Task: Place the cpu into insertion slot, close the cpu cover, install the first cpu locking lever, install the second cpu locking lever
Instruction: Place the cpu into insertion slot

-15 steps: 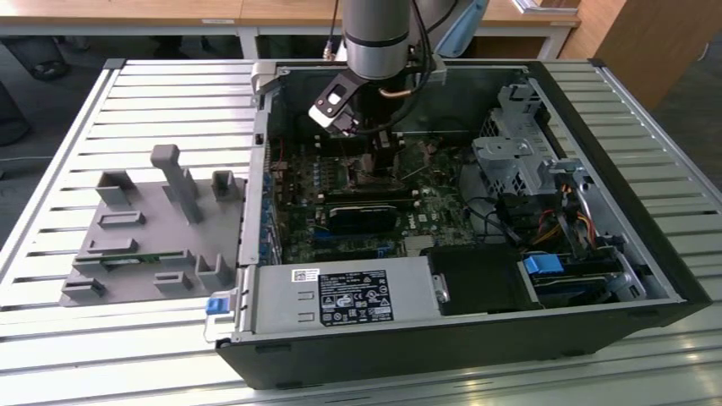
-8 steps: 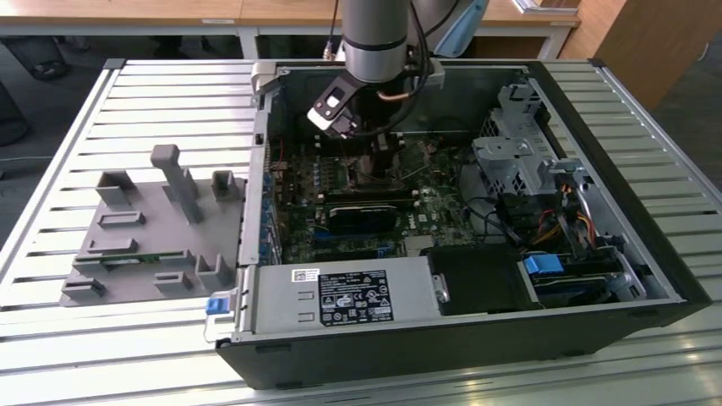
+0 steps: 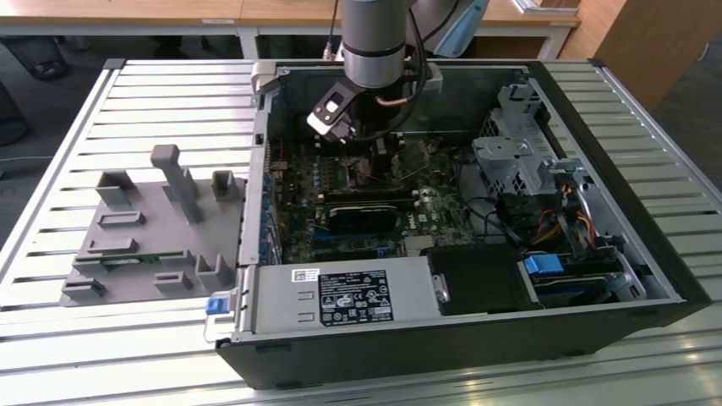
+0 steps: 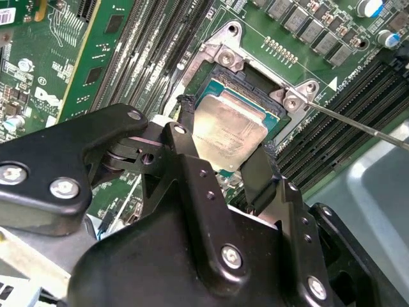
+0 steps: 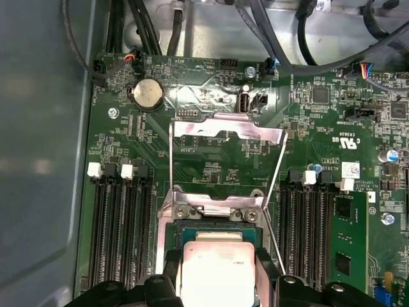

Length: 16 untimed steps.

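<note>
Gripping the cpu (image 4: 227,131) between them, the fingers (image 4: 186,128) hang above the insertion slot (image 5: 217,229) (cpu cover (image 5: 227,131) raised).

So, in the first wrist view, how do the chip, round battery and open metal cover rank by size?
Largest: metal cover.
Next: chip, though it is nearest the camera and partly hidden, so that gap is unsure.
Smallest: round battery.

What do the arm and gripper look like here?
The arm is a silver-grey cylinder with dark cables running alongside it. The gripper has a chunky black body with silver screws and two slim black fingers.
</note>
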Each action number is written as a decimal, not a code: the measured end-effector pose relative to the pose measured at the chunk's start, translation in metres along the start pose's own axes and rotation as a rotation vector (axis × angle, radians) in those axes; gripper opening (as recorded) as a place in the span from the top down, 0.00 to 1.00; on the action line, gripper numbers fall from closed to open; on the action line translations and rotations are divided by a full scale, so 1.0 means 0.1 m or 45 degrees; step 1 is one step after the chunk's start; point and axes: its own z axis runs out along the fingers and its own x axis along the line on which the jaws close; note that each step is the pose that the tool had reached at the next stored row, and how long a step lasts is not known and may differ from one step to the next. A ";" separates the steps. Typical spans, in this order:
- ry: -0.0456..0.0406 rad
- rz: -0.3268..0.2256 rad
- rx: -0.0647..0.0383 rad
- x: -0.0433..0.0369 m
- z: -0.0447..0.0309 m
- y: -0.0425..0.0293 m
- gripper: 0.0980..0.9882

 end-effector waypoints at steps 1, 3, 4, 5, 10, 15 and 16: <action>0.000 0.000 0.000 0.000 0.005 -0.001 0.51; 0.000 0.000 0.000 0.000 0.015 -0.002 0.51; 0.000 0.001 0.000 0.000 0.019 -0.002 0.51; 0.000 0.003 0.000 0.000 0.022 -0.003 0.51; -0.001 0.014 0.000 0.001 0.036 -0.008 0.51; -0.003 0.028 0.001 0.001 0.050 -0.010 0.51; -0.002 0.028 0.001 0.001 0.054 -0.011 0.51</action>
